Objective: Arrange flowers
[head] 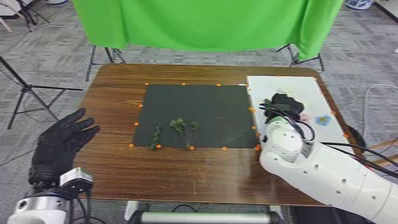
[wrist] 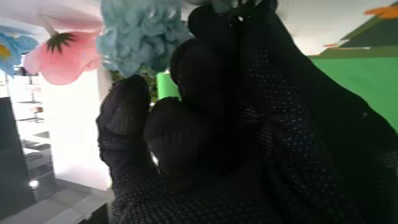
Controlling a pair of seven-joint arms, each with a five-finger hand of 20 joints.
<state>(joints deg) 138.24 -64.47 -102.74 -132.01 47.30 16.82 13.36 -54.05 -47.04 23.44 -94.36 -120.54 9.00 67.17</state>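
My right hand (head: 284, 105) is over the white sheet (head: 271, 85) on the table's right side. In the right wrist view, the glove of my right hand (wrist: 204, 135) is close beside a light blue ruffled flower (wrist: 140, 37); whether it grips a stem is unclear. A pink flower (wrist: 64, 57) and a blue flower with a yellow centre (wrist: 11, 47) lie beyond it. Green sprigs, one slim (head: 155, 137) and one branching (head: 184, 130), lie apart on the dark mat (head: 197, 105). My left hand (head: 64, 142) is open and empty off the table's left edge.
The brown table (head: 115, 110) has orange markers around the mat and along the sheet. A green cloth (head: 209, 25) hangs behind the table's far edge. Black cables run along my right arm. A tripod (head: 27, 90) stands on the floor at the left.
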